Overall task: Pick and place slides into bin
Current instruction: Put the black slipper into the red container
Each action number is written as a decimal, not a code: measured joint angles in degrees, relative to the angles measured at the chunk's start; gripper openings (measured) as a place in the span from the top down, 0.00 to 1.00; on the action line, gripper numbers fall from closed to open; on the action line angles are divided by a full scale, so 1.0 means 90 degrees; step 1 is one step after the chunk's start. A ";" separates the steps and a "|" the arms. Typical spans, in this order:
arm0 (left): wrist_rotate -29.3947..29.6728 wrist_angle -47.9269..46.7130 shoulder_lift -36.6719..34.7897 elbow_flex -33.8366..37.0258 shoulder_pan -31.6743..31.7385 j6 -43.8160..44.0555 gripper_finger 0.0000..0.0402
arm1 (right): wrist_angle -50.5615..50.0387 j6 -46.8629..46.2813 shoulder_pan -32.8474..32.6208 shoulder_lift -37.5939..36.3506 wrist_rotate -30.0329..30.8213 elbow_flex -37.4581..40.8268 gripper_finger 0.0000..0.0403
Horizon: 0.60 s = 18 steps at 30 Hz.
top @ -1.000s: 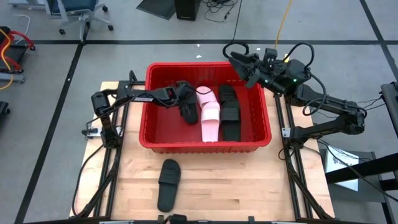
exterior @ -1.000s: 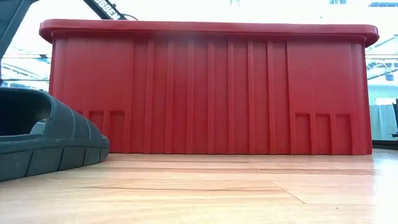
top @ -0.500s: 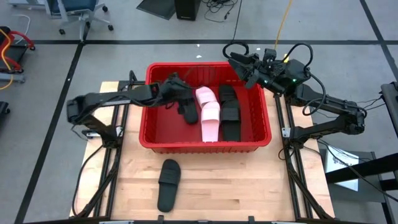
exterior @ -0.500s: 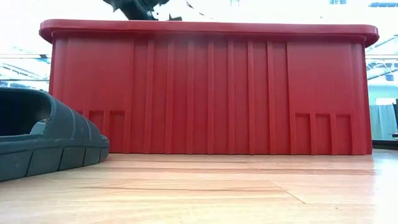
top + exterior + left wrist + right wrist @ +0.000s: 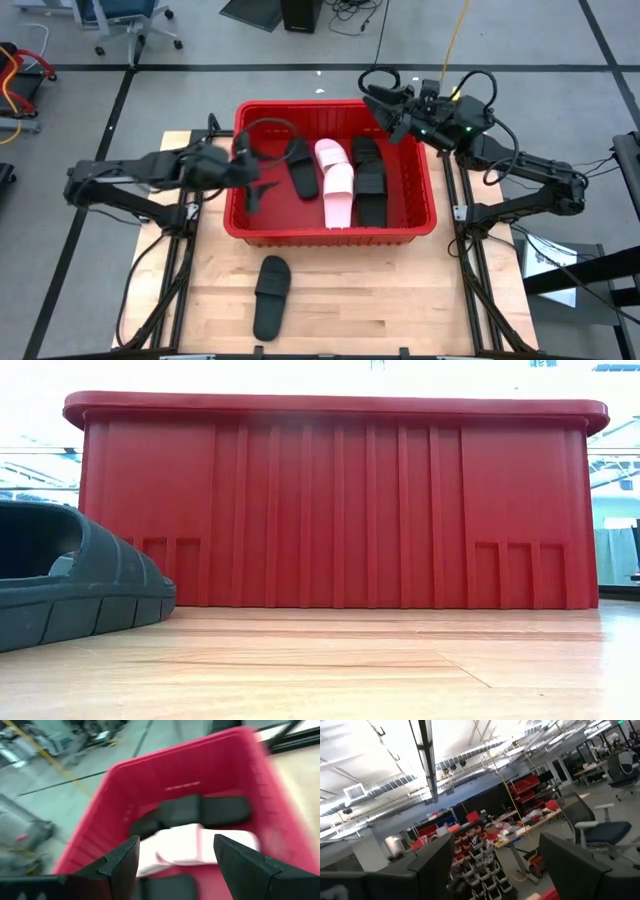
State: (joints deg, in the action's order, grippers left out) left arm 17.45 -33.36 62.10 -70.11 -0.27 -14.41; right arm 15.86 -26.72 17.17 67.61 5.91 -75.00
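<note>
The red bin stands at the table's middle far side; the low view shows its near wall. In it lie a black slide, pale pink slides and black slides; the left wrist view shows them too. One more black slide lies sole-down on the table in front of the bin, and shows in the low view. My left gripper hangs open and empty above the bin's left wall. My right gripper is open and empty, raised over the bin's far right corner.
The wooden table has bare room in front of the bin, to the right of the lone black slide. The bin's tall walls stand between the arms. Frame rails run along both table sides.
My left gripper has come up out of the bin, away from the black slide at its left side, and has drawn back toward the table's left edge until it is over the left wall. The black slide stays lying in the bin.
</note>
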 joint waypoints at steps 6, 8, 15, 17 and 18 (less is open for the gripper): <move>0.0022 -0.0751 -0.0381 0.0000 -0.1350 0.1123 0.37 | 0.0016 -0.0003 0.0002 0.0187 0.0000 0.0002 0.30; 0.0023 -0.0897 -0.0329 0.0000 -0.1859 0.1388 0.36 | 0.0014 -0.0102 0.0002 0.0251 0.0000 0.0000 0.30; -0.0019 -0.1489 0.0403 0.0002 -0.3522 0.2247 0.36 | 0.0002 -0.0536 0.0002 0.0405 -0.0116 0.0002 0.30; -0.0102 -0.1680 0.0607 0.0005 -0.3877 0.2455 0.37 | 0.0009 -0.0607 0.0000 0.0399 -0.0189 0.0002 0.30; -0.0112 -0.1710 0.0711 0.0005 -0.4038 0.2561 0.37 | 0.0006 -0.0619 0.0000 0.0396 -0.0189 0.0002 0.30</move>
State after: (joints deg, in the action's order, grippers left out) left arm 16.44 -48.75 68.50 -70.06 -36.61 8.64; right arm 15.92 -32.29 17.17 71.18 4.21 -74.98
